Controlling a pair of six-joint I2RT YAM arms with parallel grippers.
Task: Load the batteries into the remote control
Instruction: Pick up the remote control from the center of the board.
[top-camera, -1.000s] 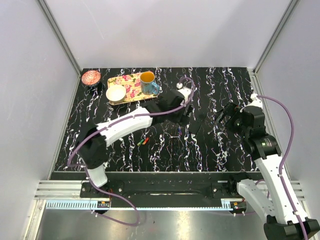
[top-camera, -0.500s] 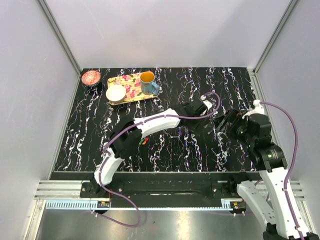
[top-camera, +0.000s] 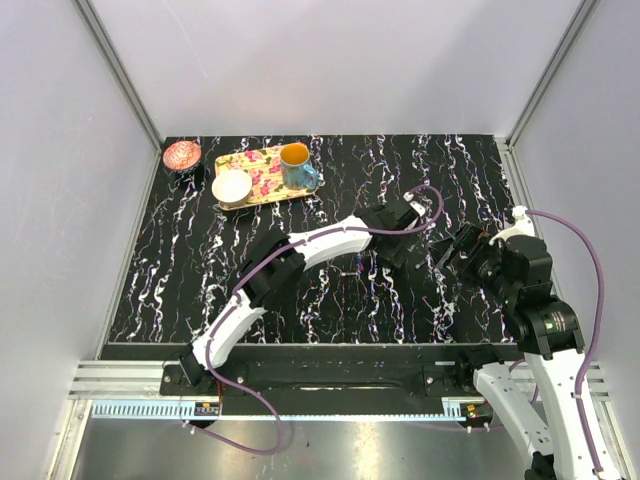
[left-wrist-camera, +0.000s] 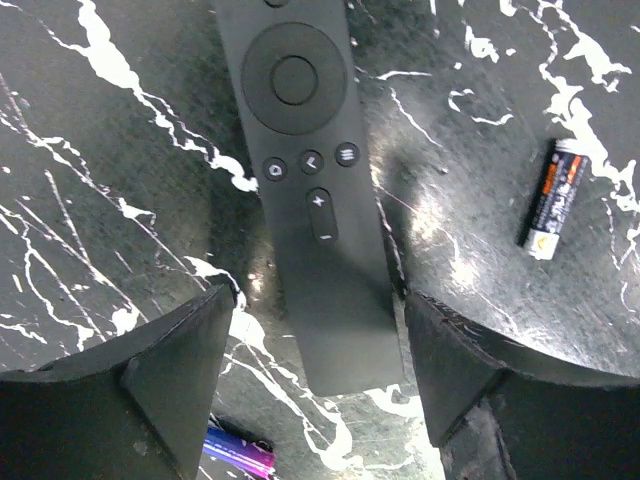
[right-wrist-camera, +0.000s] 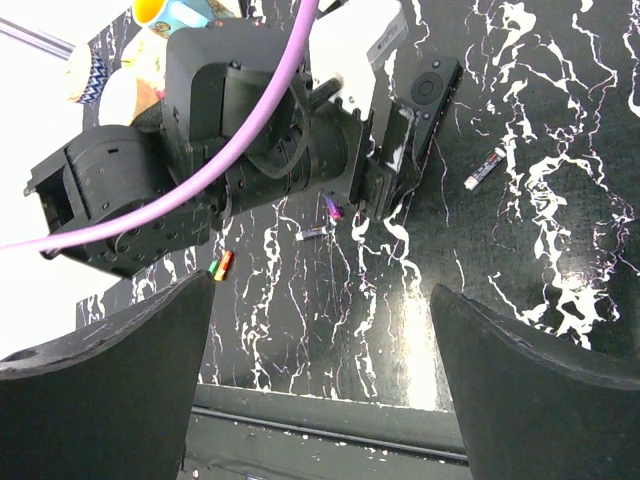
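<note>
Flat black remote control lies button face up on the tabletop. A black-orange-white battery lies apart to its right. A blue-purple battery sits near its plain end. The red-and-green batteries lie well apart from it.

Black marble-pattern table with white veining filled the centre of the top view. Plain pale grey wall panels stood at 12 o'clock, 9 o'clock and 3 o'clock, joined by slanting aluminium posts at the back corners. A ribbed aluminium rail and brushed metal sheet ran at 6 o'clock. Overhead light left soft glare on the tabletop.
</note>
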